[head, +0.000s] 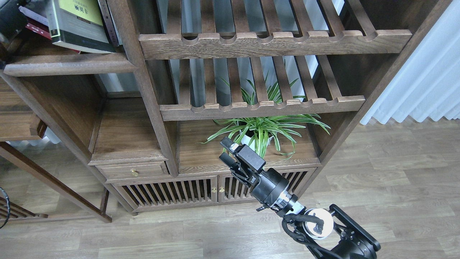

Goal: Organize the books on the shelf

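The books lie in a leaning pile at the top left on the shelf (pixel 68 64), a solid dark-brown board with a rounded front edge. The thick grey-black book (pixel 77 25) with a yellow-green panel is on top and tilted. An edge of the red book (pixel 36 29) and a strip of the pale lavender-white book (pixel 33 16) show at its left. A dark shape in the top left corner is my left gripper (pixel 9 19), right beside the books; its fingers cannot be told apart. My right gripper (pixel 227 151) is open and empty, low in front of the plant shelf.
Two slatted racks with notched front rails (pixel 262 106) fill the middle bay. A potted spider plant (pixel 260 131) stands on the board below them. A drawer (pixel 133 171) and slatted cabinet doors (pixel 172 192) are at the bottom. A white curtain (pixel 424 79) hangs right.
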Motion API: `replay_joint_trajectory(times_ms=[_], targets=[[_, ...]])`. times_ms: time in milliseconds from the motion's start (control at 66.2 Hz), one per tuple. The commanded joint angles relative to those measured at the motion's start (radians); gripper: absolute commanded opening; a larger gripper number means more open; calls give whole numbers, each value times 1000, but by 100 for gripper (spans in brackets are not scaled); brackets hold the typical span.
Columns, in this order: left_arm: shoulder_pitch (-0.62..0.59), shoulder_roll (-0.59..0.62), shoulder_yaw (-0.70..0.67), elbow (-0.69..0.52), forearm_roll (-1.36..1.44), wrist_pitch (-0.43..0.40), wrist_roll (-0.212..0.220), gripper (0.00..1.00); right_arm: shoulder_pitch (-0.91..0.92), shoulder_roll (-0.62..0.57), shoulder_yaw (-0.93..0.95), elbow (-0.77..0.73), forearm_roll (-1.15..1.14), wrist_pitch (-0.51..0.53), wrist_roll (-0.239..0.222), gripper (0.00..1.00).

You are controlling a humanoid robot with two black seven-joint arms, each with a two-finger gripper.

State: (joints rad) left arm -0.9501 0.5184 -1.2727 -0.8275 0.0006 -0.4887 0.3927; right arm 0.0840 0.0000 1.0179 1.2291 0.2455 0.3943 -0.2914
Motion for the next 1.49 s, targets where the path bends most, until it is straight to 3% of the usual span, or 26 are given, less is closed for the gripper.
replay_joint_trajectory(times_ms=[0, 226, 332, 498, 709, 1132, 1283, 1479], targets=[[2, 18, 15, 1, -8, 0, 9, 4, -1, 0, 1, 0, 0, 1, 0, 98], [-7, 14, 10, 34, -7, 0, 8, 11, -1, 0, -1, 0, 0, 0, 0, 98], [-22, 9, -4, 44, 4, 0, 6, 34, -1, 0, -1, 0, 0, 1, 0, 98], [-36, 11, -14, 56, 4, 0, 5, 57, -1, 0, -1, 0, 0, 1, 0, 98], [-35, 11, -56, 45, -2, 0, -1, 75, -1, 0, -2, 1, 0, 1, 0, 98], [-26, 3, -68, -32, -74, 0, -32, 83, -1, 0, -1, 1, 0, 1, 0, 98], [68, -4, -86, -149, -140, 0, -37, 93, -1, 0, -1, 1, 0, 1, 0, 98], [235, -66, -145, -321, -171, 0, -37, 94, -1, 0, -1, 0, 0, 1, 0, 98]])
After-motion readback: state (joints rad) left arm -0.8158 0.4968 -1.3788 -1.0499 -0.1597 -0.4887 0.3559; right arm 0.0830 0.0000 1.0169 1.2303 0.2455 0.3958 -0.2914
